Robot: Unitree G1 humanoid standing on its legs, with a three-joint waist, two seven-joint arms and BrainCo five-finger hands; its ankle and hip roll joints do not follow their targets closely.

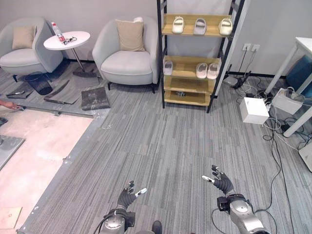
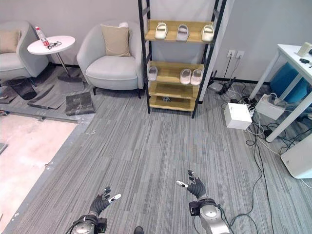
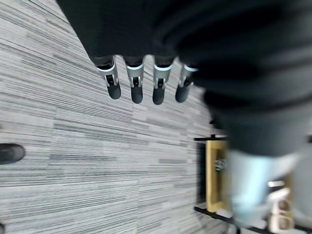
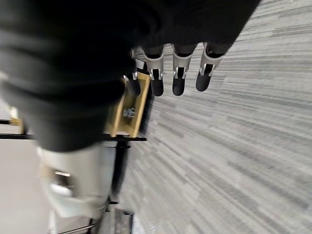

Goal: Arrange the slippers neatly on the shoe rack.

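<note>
Left eye view has our left hand [image 1: 127, 196] and right hand [image 1: 222, 181] low over the grey carpet [image 1: 175, 141], fingers spread loose and straight, holding and touching nothing. Well ahead of us, the slippers [image 1: 199, 26] sit on the shoe rack [image 1: 191, 61]: three on the top shelf, three on the one below.

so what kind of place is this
Probably an office lounge or test room: grey carpet tiles, two armchairs around a small round side table, a wooden shoe rack holding slippers, and a desk with loose cables.
</note>
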